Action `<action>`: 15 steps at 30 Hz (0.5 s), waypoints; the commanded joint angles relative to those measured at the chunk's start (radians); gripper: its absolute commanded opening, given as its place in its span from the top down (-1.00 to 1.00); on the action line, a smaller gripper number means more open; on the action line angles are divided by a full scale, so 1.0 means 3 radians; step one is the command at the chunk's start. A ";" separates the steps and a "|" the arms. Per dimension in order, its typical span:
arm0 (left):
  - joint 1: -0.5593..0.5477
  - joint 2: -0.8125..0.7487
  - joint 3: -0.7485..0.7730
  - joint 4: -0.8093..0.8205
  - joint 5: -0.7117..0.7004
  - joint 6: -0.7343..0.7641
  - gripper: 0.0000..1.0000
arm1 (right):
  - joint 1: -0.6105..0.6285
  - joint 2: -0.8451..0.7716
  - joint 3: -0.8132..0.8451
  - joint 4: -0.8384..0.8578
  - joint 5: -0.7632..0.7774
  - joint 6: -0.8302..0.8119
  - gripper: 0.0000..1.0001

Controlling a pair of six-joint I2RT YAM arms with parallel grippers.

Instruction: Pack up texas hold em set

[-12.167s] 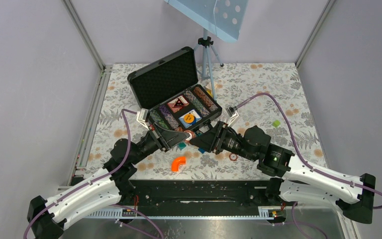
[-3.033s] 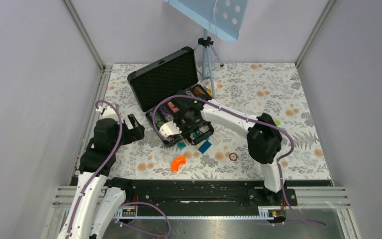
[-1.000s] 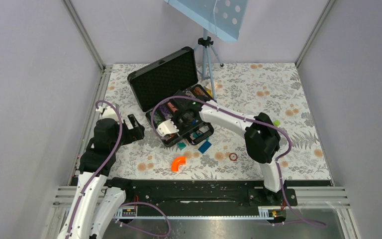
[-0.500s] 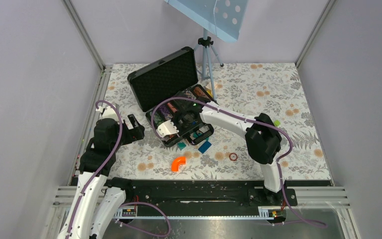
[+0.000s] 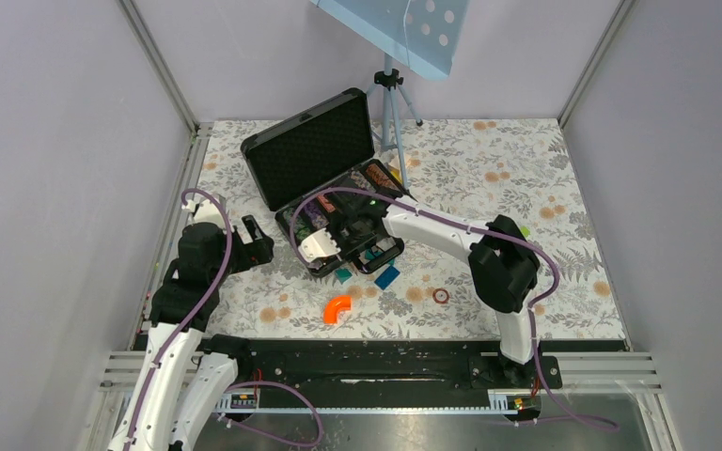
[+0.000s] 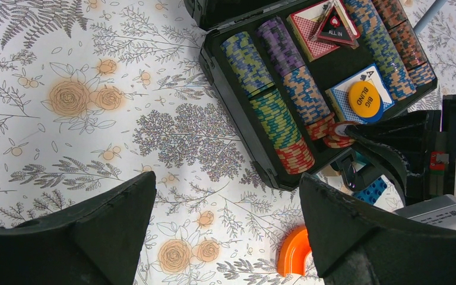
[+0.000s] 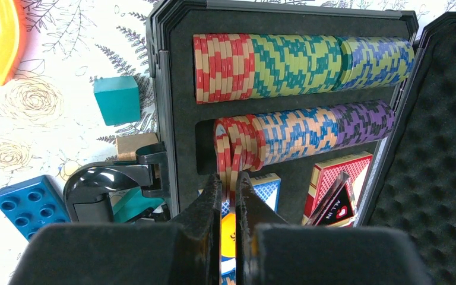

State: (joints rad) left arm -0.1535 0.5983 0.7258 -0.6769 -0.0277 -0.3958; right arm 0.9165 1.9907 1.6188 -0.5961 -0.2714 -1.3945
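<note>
Floral worktop, with the black briefcase lying open toward its far middle.
Inside the briefcase, rows of striped chips fill the foam slots beside a red deck and a blue deck. The right pincer is clenched over the briefcase, its tips at the red-striped end of the second row; whether it pinches a chip cannot be told. Left of the briefcase hangs the left pincer, released, jaws wide. Just in front of the briefcase lie a teal block, a blue block and an orange curved piece. A loose round chip lies farther off, to the briefcase's near right.
</note>
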 commanded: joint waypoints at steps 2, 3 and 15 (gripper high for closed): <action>0.0014 0.0008 -0.0020 0.0221 0.0067 0.0036 -0.80 | 0.0018 -0.0119 -0.0147 0.0109 0.0048 0.0031 1.00; 0.0014 0.0010 -0.0023 0.0221 0.0067 0.0038 -0.80 | 0.0019 -0.0120 -0.0149 0.0110 0.0046 0.0031 1.00; 0.0013 0.0015 -0.0025 0.0223 0.0076 0.0041 -0.80 | 0.0018 -0.0170 -0.0195 0.0115 0.0072 0.0053 1.00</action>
State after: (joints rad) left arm -0.1535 0.5987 0.7258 -0.6769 -0.0219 -0.3958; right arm 0.9165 1.9705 1.5795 -0.5552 -0.2695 -1.3911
